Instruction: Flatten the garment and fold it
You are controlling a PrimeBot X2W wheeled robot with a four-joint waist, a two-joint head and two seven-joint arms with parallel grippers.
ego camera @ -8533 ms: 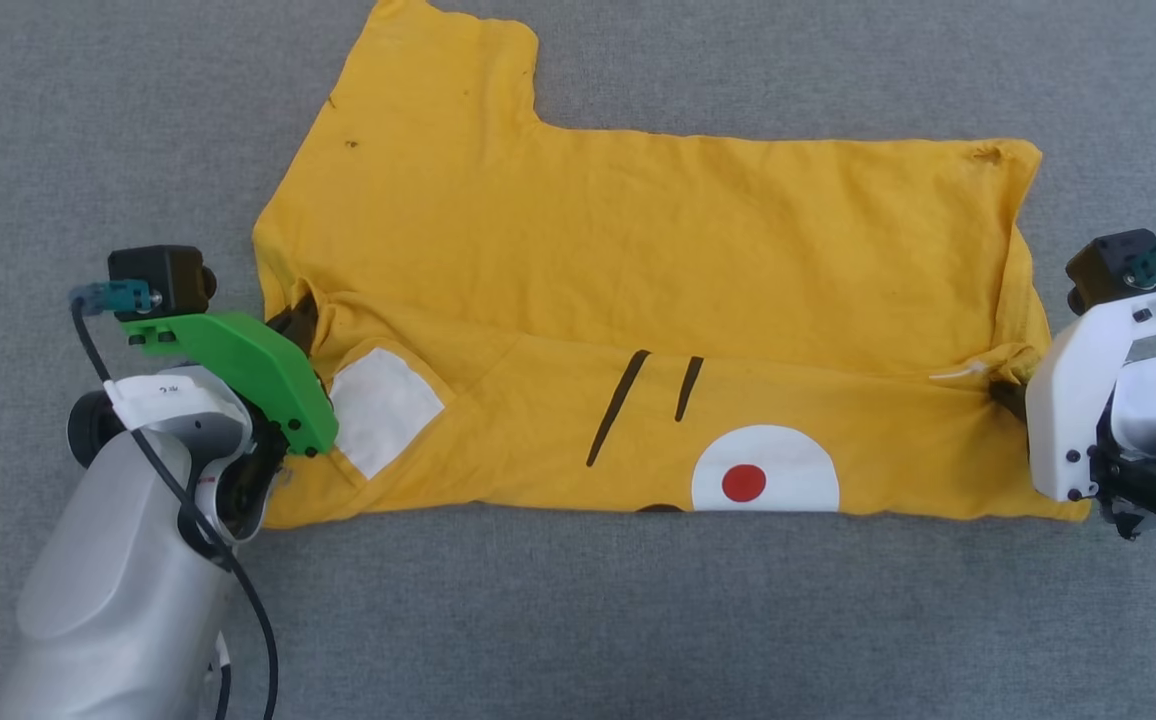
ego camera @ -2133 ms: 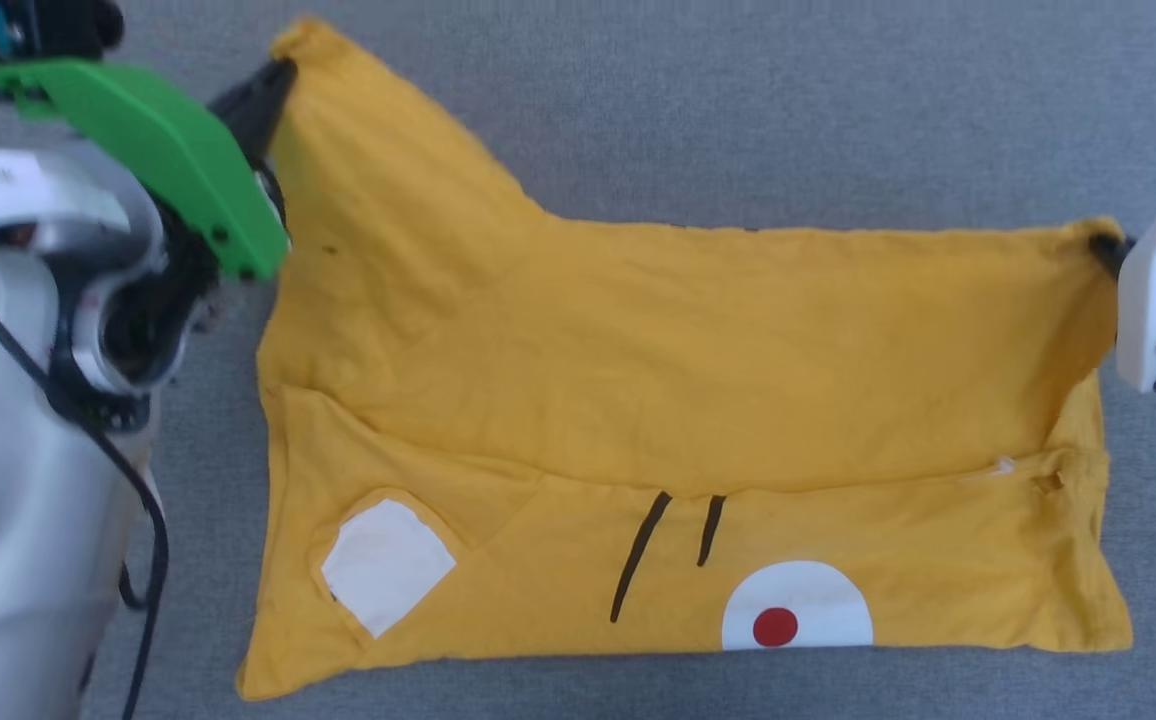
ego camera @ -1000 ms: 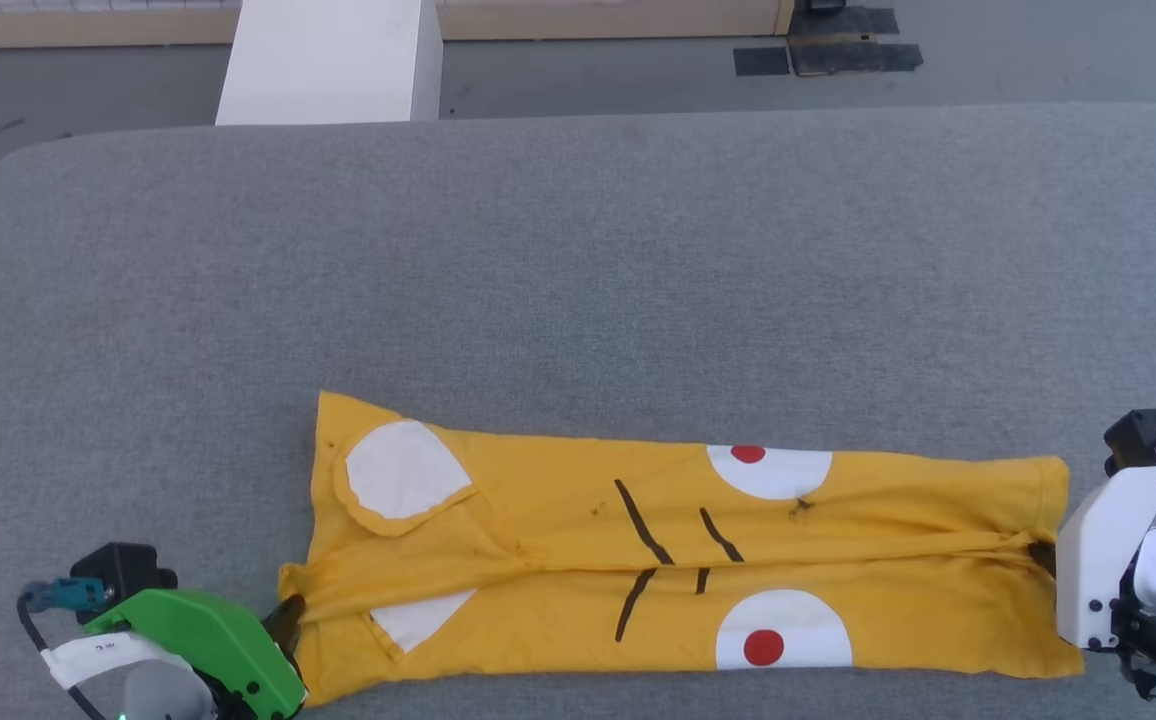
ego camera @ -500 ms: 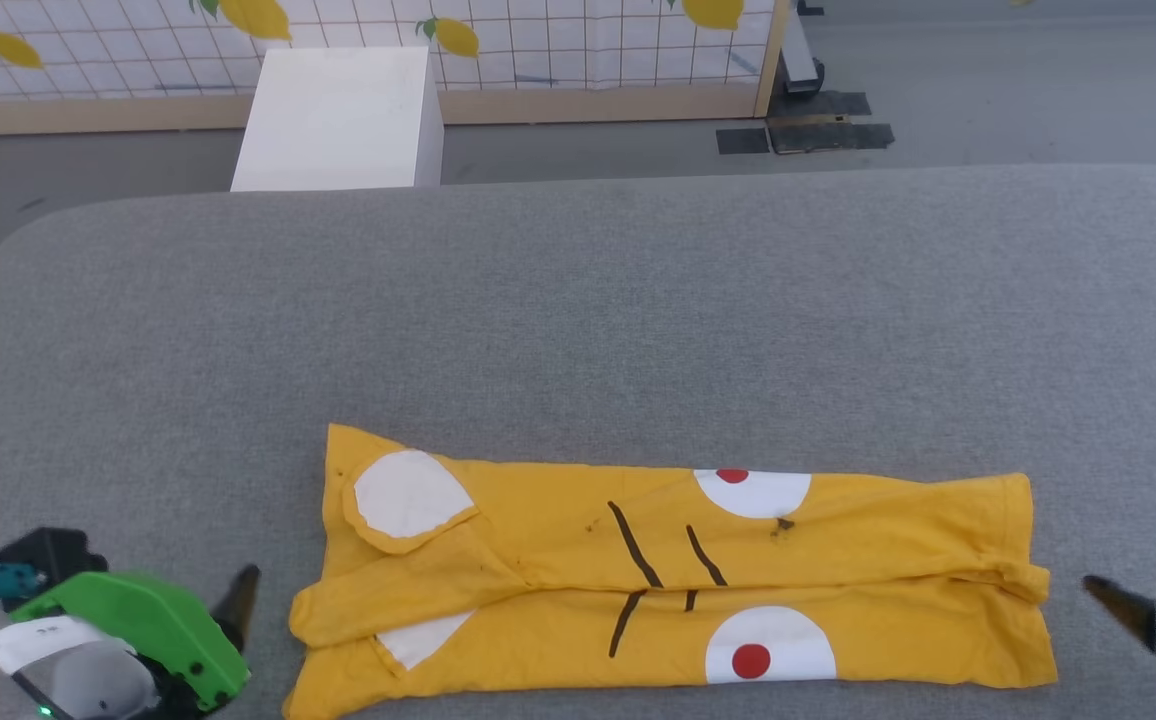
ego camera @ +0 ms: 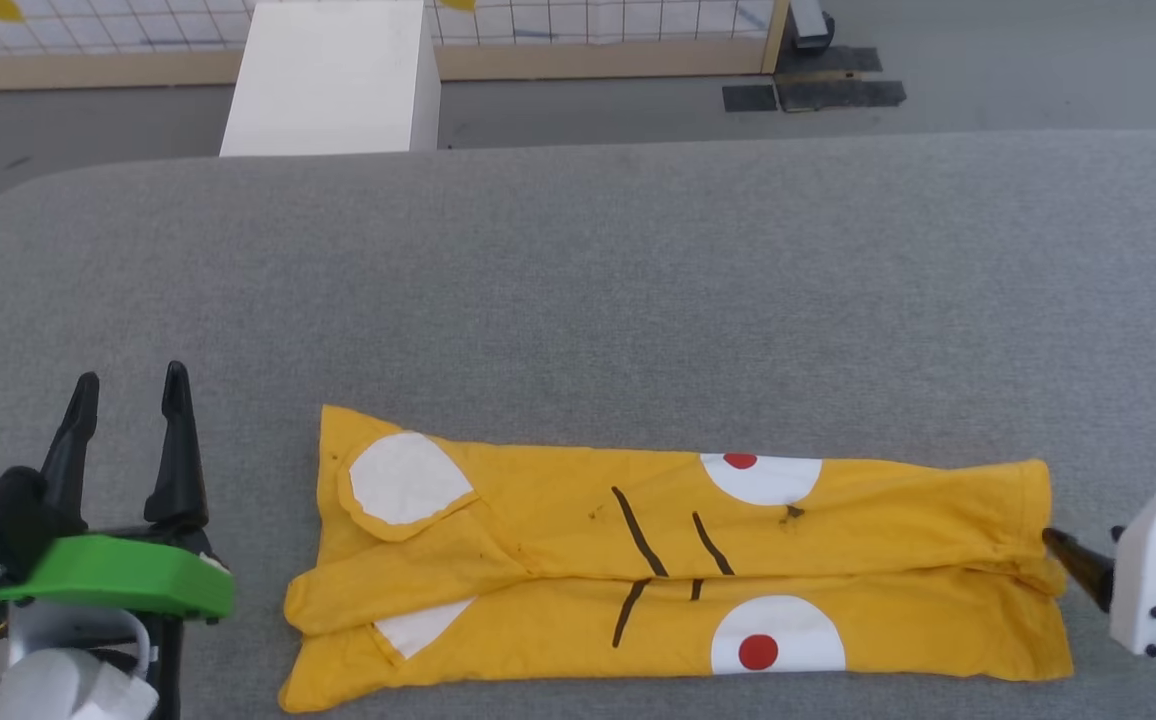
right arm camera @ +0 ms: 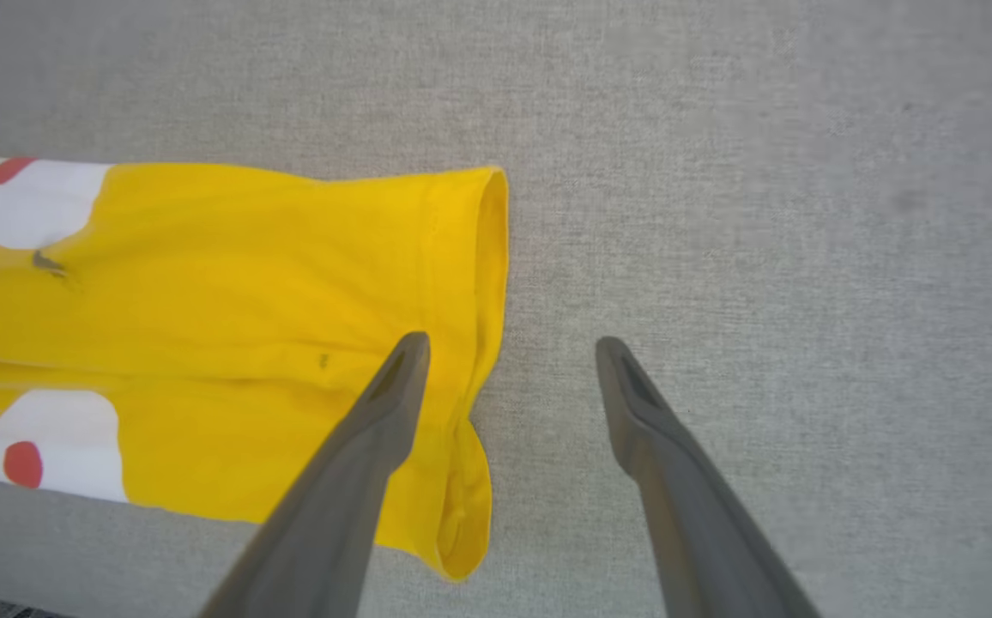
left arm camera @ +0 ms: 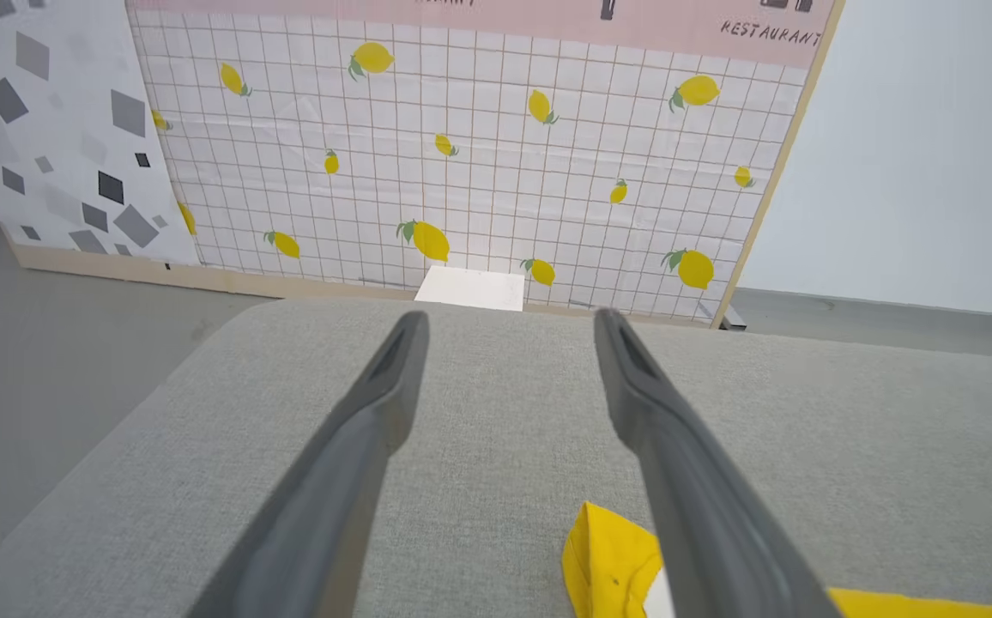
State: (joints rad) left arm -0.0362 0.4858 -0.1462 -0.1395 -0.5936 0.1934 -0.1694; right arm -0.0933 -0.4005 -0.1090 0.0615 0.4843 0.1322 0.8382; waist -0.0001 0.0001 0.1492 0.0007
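Note:
The garment (ego camera: 558,560) is a mustard-yellow T-shirt lying folded into a long flat band near the front of the table. White ovals with red dots, white patches and thin black lines show on top. My left gripper (ego camera: 131,382) stands open to the left of it, fingers pointing up the table and nothing between them. A yellow corner of the garment (left arm camera: 612,558) shows beside its right finger. My right gripper (right arm camera: 513,345) is open at the garment's right end, where its left finger hangs over the hem (right arm camera: 479,283). A dark fingertip (ego camera: 1068,555) shows just off that end.
The grey padded table (ego camera: 578,300) stretches far beyond the garment, with a rounded far-left corner. Past its far edge stands a white box (ego camera: 333,80) on the floor. A lemon-patterned wall panel (left arm camera: 462,154) lies further back, and dark tape patches (ego camera: 818,95) mark the floor.
Both grippers have let go of the garment's ends and opened. The left one drew away to the left and now points up the table. The head camera shifted slightly.

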